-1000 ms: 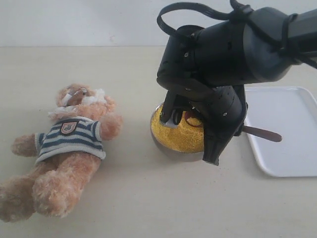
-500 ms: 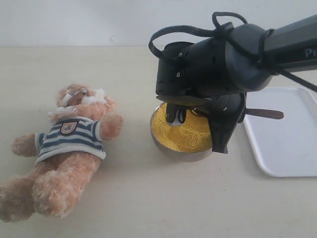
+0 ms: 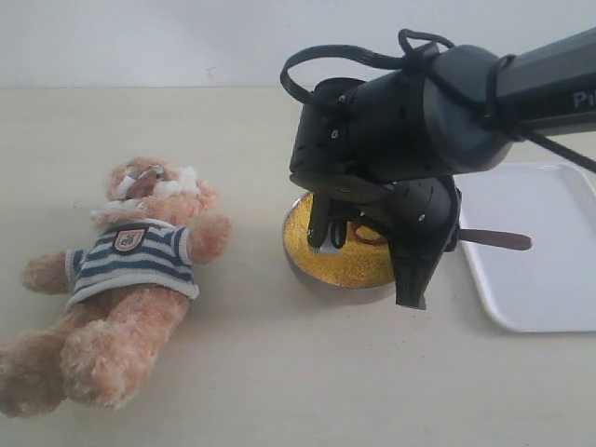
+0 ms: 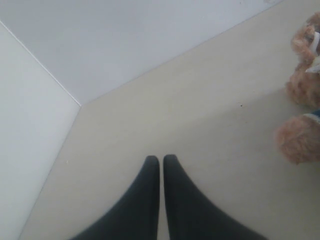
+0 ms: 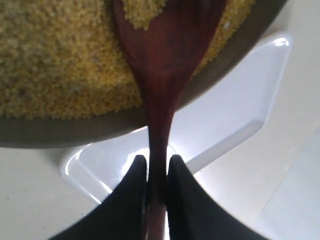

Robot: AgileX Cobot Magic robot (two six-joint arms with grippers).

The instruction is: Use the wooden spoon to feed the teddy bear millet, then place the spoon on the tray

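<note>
- Wood, dark reddish-brown and smooth: the wooden spoon (image 5: pixel 165 55) has its slim handle clamped between the black fingers of the right tool (image 5: pixel 156 162), on the part of the handle close to the metal bowl (image 5: pixel 75 127). Risk: a thin, polished handle could roll or pivot in the grip and tip the load.
- Spoon's round end lies in the millet (image 5: pixel 60 60) inside the metal bowl, with a little grain on it. The grain is fine, dry, loose and bright yellow. It will probably slide off at any tilt or jerk and scatter over the bench (image 3: pixel 279 372).
- Metal bowl is round with a dull grey rim. A spoon dragged against that rim could shove it.
- Tray (image 5: pixel 225 115) is white, glossy and flat with a low rim and rounded corners. It lies just beside the metal bowl, on the side away from the bear.
- Teddy bear (image 3: pixel 130 279) is fluffy and wears a striped shirt. It lies on its back, well apart from the metal bowl. Its plush would trap spilt grain, and the soft muzzle gives no firm stop.
- Left tool (image 4: pixel 160 161) is beyond the bear, fingers pressed together, empty.
</note>
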